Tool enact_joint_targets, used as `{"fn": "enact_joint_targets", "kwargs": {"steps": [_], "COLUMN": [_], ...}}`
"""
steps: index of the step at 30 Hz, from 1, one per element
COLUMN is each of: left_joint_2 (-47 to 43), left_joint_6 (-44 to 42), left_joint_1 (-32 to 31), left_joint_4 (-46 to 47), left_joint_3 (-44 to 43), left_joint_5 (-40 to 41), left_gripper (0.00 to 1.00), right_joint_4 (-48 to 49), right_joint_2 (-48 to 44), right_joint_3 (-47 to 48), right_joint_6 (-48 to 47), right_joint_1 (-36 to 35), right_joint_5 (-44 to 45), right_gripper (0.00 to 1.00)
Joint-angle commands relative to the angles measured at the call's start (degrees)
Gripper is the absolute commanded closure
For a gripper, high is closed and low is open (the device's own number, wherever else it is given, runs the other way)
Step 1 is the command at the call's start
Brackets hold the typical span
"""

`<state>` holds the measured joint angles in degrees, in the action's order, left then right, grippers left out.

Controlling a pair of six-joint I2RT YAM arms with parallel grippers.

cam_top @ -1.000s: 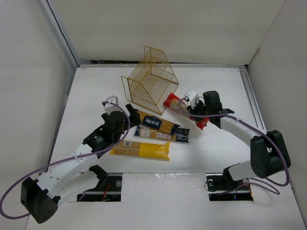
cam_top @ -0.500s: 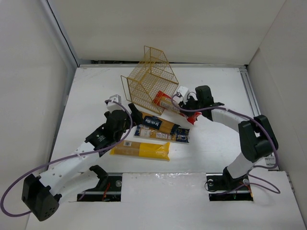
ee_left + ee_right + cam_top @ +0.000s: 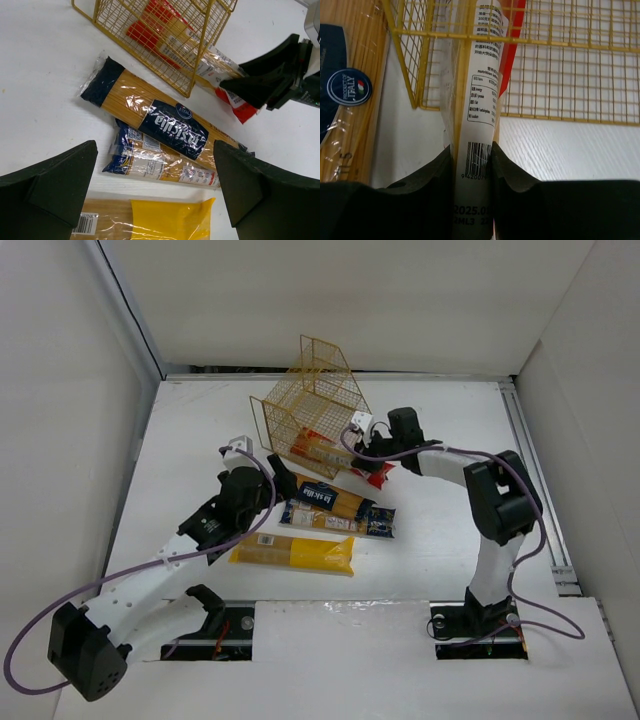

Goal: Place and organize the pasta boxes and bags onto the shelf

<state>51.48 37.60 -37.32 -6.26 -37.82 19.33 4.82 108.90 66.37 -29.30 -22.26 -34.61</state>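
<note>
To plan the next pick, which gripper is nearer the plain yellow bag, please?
Left gripper: open, just beyond the yellow bag; right gripper is farther, clamping the red-and-white bag.

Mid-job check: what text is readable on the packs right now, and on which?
"ITALY": round badge on the yellow-orange pack.
"nutrition information": side of the red-and-white bag.
"942007": under its barcode, rest hidden.
"2025.0": stamp below that, cut off.
Unreadable: brand script on the dark blue label, fine print on the red-and-white bag, labels on the clear bag.
</note>
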Motion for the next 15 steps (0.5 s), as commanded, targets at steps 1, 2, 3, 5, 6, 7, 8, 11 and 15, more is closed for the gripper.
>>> {"fn": "enact_joint_targets", "kwargs": {"steps": [1,2,3,5,6,7,8,11,15], "left_joint_2": [0.37,0.37,0.37,0.37,0.37,0.37,0.37,0.37,0.37], "left_joint_6": [-0.87,-0.87,-0.87,-0.87,-0.87,-0.87,-0.87,-0.87,-0.34], "left_joint_1": [0.23,0.23,0.23,0.23,0.23,0.23,0.23,0.23,0.23], "left_joint_4": [1.17,1.16,1.16,0.64,0.64,0.64,0.64,0.64,-0.59], "left_joint_3": [0.91,0.39,0.38,0.38,0.38,0.38,0.38,0.38,-0.15], "left_joint_5": [-1.13,-1.14,-1.14,-1.14,-1.14,-1.14,-1.75,-1.75,-2.28], "left_gripper": [0.00,0.00,0.00,0.00,0.00,0.00,0.00,0.00,0.00], "right_joint_4": [11.26,11.26,11.26,11.26,11.26,11.26,11.26,11.26,8.37], "right_joint_2": [0.34,0.95,1.48,2.37,2.98,2.98,2.98,2.98,-1.22], "right_joint_3": [6.84,7.45,7.98,9.30,9.31,9.31,9.31,9.31,5.80], "right_joint_6": [-0.14,-0.14,-0.14,-0.67,-0.67,-0.67,-0.67,-0.67,-1.90], "right_joint_1": [-1.03,-1.73,-2.25,-2.26,-2.26,-2.78,-2.79,-2.79,-2.79], "right_joint_5": [-7.93,-8.71,-8.72,-9.33,-9.86,-9.86,-10.56,-11.18,-6.62], "right_gripper": [1.00,1.00,1.00,0.95,0.86,0.80,0.62,0.25,0.01]}}
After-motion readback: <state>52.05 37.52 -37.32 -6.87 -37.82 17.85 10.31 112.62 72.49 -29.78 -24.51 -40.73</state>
